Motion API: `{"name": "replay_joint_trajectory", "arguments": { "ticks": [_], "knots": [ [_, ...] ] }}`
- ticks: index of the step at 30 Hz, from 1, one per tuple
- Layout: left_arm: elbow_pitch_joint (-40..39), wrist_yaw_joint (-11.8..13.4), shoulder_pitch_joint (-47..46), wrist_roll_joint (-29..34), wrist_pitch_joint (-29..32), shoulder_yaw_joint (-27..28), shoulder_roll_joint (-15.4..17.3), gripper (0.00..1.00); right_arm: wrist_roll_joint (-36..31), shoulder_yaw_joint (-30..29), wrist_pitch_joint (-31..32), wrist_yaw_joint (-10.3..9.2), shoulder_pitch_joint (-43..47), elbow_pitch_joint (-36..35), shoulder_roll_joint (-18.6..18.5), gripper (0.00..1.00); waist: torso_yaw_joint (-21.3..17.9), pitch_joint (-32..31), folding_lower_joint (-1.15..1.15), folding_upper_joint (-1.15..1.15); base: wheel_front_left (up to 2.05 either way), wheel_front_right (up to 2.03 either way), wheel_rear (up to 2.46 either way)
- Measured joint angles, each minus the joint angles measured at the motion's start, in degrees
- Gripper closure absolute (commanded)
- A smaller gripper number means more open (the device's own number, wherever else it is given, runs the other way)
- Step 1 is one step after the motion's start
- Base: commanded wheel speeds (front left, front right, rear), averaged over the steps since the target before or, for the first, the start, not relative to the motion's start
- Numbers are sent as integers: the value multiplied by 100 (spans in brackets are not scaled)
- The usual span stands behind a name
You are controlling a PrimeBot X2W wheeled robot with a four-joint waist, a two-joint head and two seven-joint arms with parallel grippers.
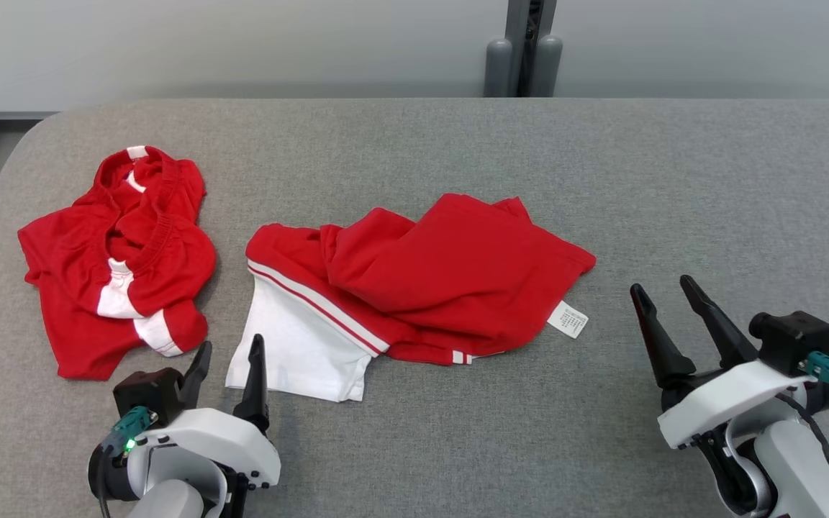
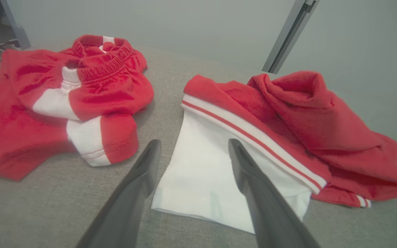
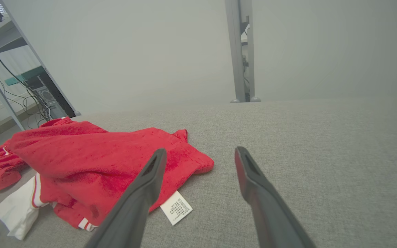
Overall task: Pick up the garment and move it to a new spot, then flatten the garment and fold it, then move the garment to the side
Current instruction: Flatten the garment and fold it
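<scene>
Two red-white garments (image 1: 116, 259) (image 1: 429, 280); two claws (image 1: 231, 344) (image 1: 660, 284); one label (image 1: 568, 320); one table (image 1: 601, 180).

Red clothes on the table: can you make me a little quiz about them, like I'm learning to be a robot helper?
1. True or false: the left gripper is clamped on the spread garment.
2. Which lies nearest the right gripper? A) the white care label B) the bunched garment C) a blue towel
3. Fill in: both garments lie on a grey ____.

Key
1. False: its jaws are open and hold nothing.
2. A
3. table
</scene>
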Motion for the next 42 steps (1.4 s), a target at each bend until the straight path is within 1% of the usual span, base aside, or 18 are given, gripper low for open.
{"name": "replay_joint_trajectory", "arguments": {
  "ticks": [5,6,10,20,28,35,42],
  "knots": [
    [300,-74,-164,-3,153,-105,-79,0,298,460,26,0,-443,460,-74,0,114,133,0,0,0,0,0],
    [402,-99,-235,-5,192,-141,-94,0,420,641,45,0,-611,644,-107,0,153,191,0,0,0,0,0],
    [591,-177,-365,-4,277,-245,-141,0,664,901,88,0,-948,1032,-125,0,245,304,0,0,0,0,0],
    [1025,-325,-667,9,501,-470,-310,0,1101,1388,230,0,-1658,1763,-163,0,487,497,0,0,0,0,0],
    [1298,-356,-862,11,555,-568,-431,0,1380,1650,364,0,-2036,2362,-186,0,604,582,0,0,0,0,0],
    [1540,-458,-1087,18,705,-686,-493,0,1614,1834,463,0,-2285,2710,-178,0,684,698,0,0,0,0,0],
    [1833,-603,-1334,15,846,-784,-578,0,1889,2173,616,0,-2436,2763,-181,0,729,782,0,0,0,0,0]
  ]
}}
